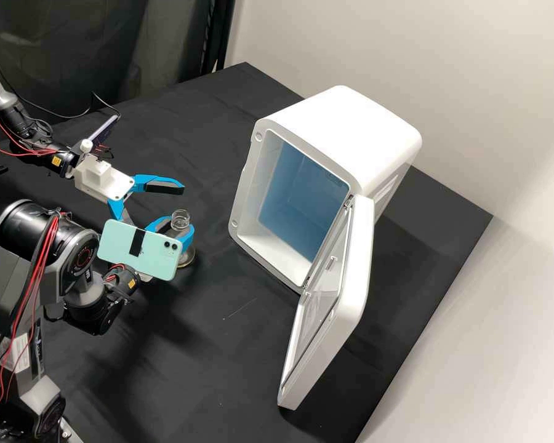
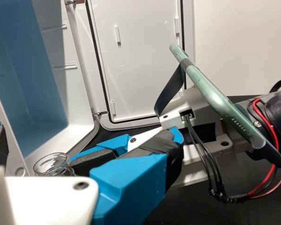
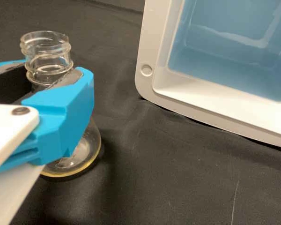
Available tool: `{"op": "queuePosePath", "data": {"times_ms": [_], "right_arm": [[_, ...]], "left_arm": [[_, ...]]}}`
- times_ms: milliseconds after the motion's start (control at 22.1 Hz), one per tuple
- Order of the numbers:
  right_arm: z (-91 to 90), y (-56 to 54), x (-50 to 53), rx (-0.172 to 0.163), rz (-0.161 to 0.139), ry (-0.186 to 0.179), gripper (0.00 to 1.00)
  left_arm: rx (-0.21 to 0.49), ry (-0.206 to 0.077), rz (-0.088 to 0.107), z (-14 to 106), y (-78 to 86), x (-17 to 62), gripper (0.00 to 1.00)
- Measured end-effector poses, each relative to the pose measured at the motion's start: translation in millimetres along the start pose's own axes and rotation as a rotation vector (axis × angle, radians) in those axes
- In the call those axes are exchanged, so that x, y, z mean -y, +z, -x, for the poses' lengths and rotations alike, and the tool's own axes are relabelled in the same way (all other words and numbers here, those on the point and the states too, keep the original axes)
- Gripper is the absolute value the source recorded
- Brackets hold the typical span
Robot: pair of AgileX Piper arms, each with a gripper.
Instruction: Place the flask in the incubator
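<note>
A clear glass flask (image 1: 180,219) stands on the black bench left of the incubator (image 1: 351,135). My right gripper (image 1: 177,232) is shut on its neck, and a mint phone is mounted on that arm. In the right wrist view the blue fingers (image 3: 61,117) clamp the flask (image 3: 46,51) just under its open mouth, and its base rests on the cloth. My left gripper (image 1: 154,206) hangs open just behind and above the flask, holding nothing. The incubator is white with a blue inside (image 1: 301,203). Its door (image 1: 332,295) is swung wide open toward the front.
The incubator's opening (image 3: 201,98) faces the flask across a short strip of bare black cloth. The left wrist view shows the flask's mouth (image 2: 51,164), the door's inner face (image 2: 140,61) and the right arm's phone (image 2: 215,98). The bench edge runs behind the incubator on the right.
</note>
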Motion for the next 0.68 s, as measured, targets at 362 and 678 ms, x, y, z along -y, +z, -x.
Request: {"op": "queuePosePath", "data": {"times_ms": [362, 678], "right_arm": [[0.0, -0.1, -0.1, -0.001, 0.000, 0.001, 0.00], [0.9, 1.9, -3.1, 0.006, -0.002, 0.013, 0.00]], "left_arm": [[0.000, 0.002, 0.000, 0.2, 0.1, -0.7, 1.00], [-0.022, 0.008, 0.019, 0.1, -1.4, -1.1, 1.00]]}}
